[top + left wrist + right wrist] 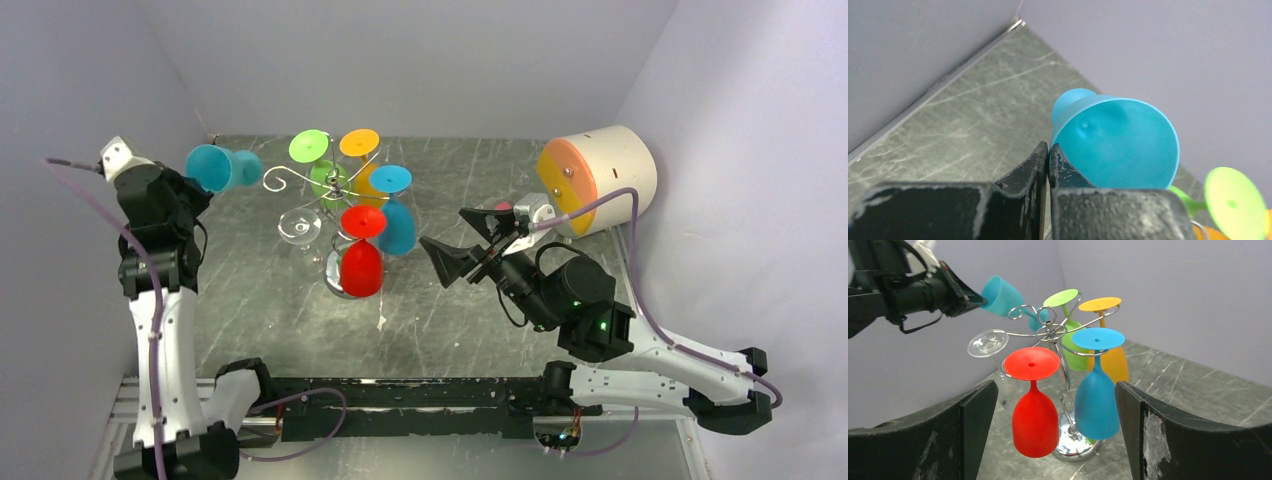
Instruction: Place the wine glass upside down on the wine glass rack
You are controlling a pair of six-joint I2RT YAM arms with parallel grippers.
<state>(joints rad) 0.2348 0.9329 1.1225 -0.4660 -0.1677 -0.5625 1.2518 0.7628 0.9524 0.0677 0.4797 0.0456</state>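
So the teal glass point(222, 167) is in the upper left of the top view, off the bench point(260, 300) and lying about level. Its mouth faces the left pincer point(192, 182) and its stem points right at the rack point(1050, 333), just beside the free curly arm point(1023, 311). Left arm's clearly the nearer one, and its pincer is pinched on the glass rim (wrist view shows the wall between the pads). Right pincer point(458, 243) is spread wide and empty, to the right of the rack. My guess is the foot slides into that arm next.
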